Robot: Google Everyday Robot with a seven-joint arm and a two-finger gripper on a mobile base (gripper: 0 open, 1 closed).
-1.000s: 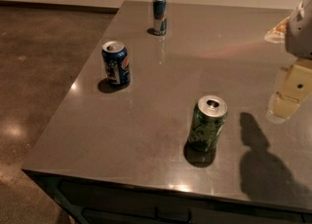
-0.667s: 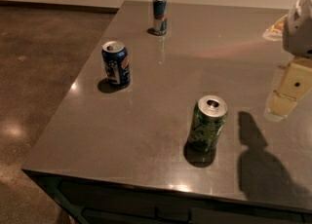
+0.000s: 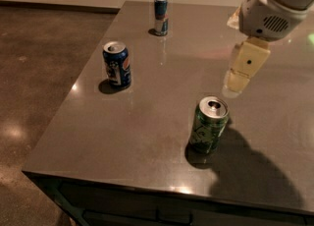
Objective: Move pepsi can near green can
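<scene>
The blue cylindrical metal pepsi can [image 3: 117, 65] stands upright near the left edge of the grey stone counter [image 3: 147, 136]. The dark green can [image 3: 209, 124] stands near the front edge. The cream gripper [image 3: 239, 78] hovers just behind it; it is open and empty.

The pepsi can [image 3: 117, 65] stood upright near the left edge of the desk [image 3: 157, 122], blue with a round red-white-blue logo and a silver top. The green can [image 3: 209, 124], dark with what looked like pale script, stood upright well apart, toward the front right. The pincer [image 3: 236, 83] hung just above and behind it.
</scene>
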